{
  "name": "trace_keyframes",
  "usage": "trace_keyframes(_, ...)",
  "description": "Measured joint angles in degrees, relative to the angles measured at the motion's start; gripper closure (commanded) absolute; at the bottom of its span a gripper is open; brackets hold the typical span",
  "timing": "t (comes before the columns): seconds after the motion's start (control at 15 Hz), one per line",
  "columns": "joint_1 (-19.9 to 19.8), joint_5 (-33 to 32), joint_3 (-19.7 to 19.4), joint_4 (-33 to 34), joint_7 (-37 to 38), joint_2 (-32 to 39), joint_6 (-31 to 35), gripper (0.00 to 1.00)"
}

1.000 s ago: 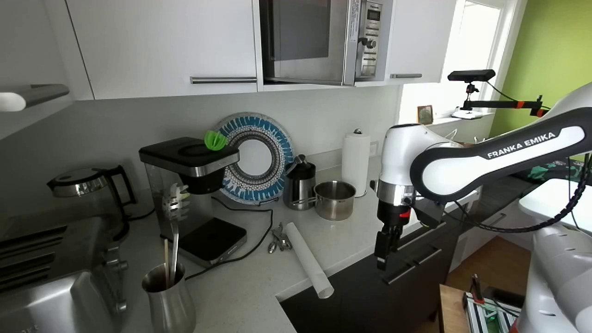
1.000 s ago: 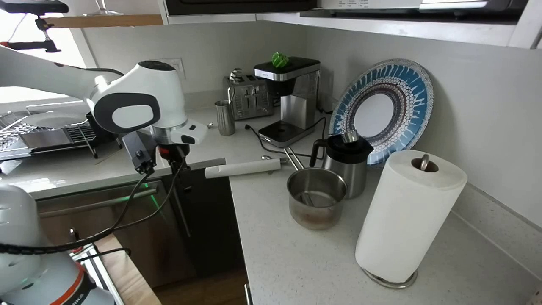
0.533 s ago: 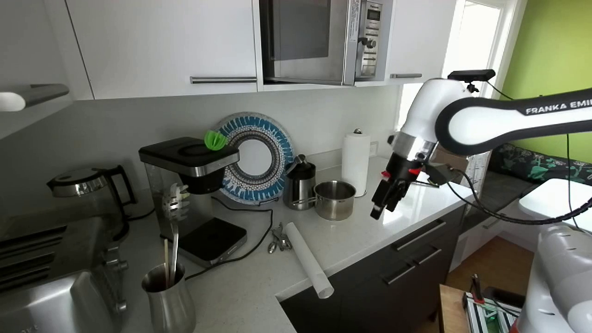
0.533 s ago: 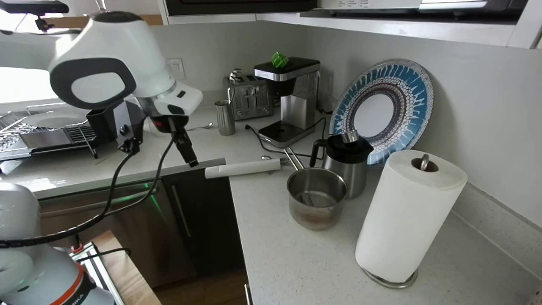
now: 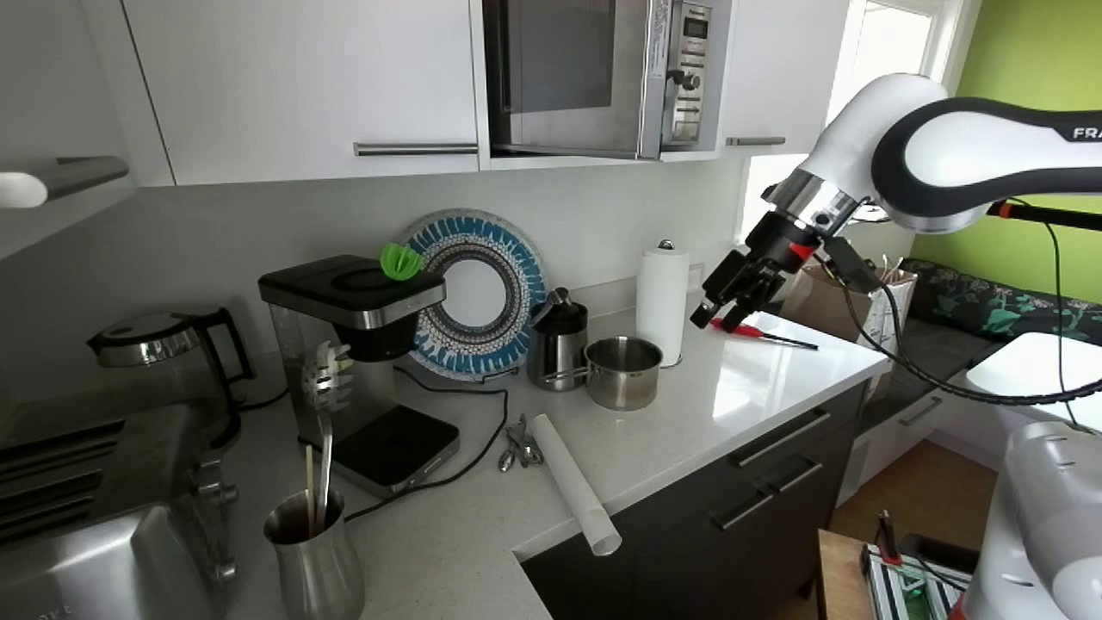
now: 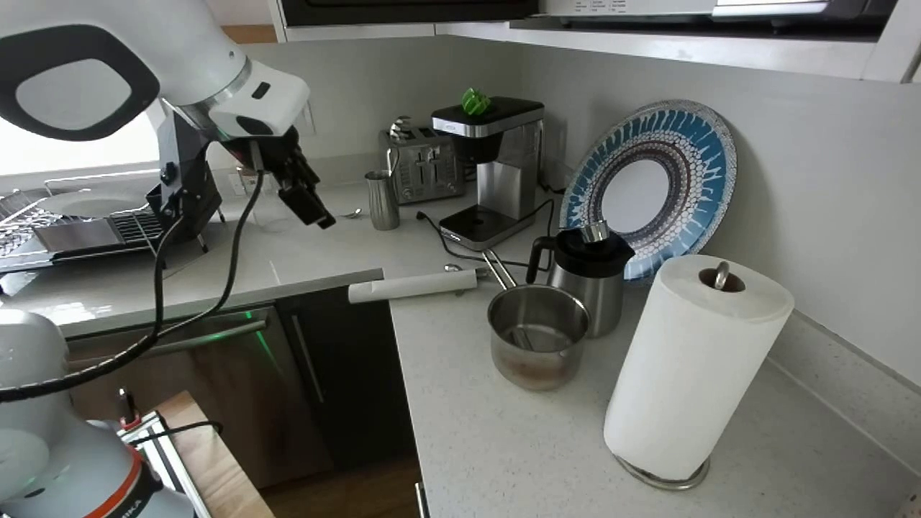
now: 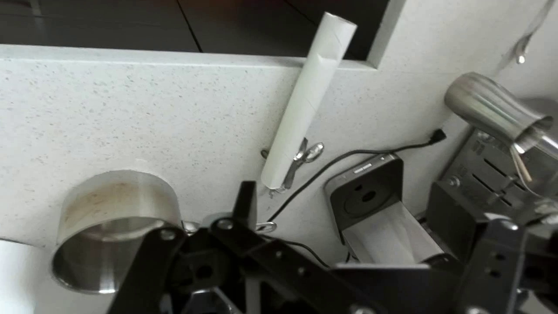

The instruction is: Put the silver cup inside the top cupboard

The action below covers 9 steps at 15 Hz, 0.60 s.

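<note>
A silver cup-shaped metal container (image 5: pixel 320 568) stands on the counter with utensils in it; it also shows in the wrist view (image 7: pixel 492 102), beside the toaster. A silver pot (image 5: pixel 622 375) with a handle stands near the paper towels, at the left in the wrist view (image 7: pixel 117 200). The white upper cupboard (image 5: pixel 301 86) is closed. My gripper (image 5: pixel 716 322) is open and in the air above the counter, apart from both. In the wrist view its fingers (image 7: pixel 246 203) stand wide apart with nothing between them.
A microwave (image 5: pixel 560 77) with its door ajar sits between the cupboards. A coffee maker (image 5: pixel 362 293), a steel carafe (image 5: pixel 558 344), a patterned plate (image 5: pixel 473 293), paper towels (image 5: pixel 661 306), a white tube (image 5: pixel 575 486) over the counter edge and a red screwdriver (image 5: pixel 749 331) are around.
The arm has risen, and the gripper has tilted and moved up from beside the drawers to above the counter. The red screwdriver behind it has come into view. The objects have not moved.
</note>
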Motion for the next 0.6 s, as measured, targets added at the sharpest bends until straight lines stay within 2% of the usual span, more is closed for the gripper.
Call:
trace_keyframes(0.27,0.40,3.69,-0.56,6.23,0.97,-1.08,-0.32,0.00)
trace_keyframes(0.6,-1.46,2.95,-1.94,16.03,3.33,-1.49,-7.57,0.00)
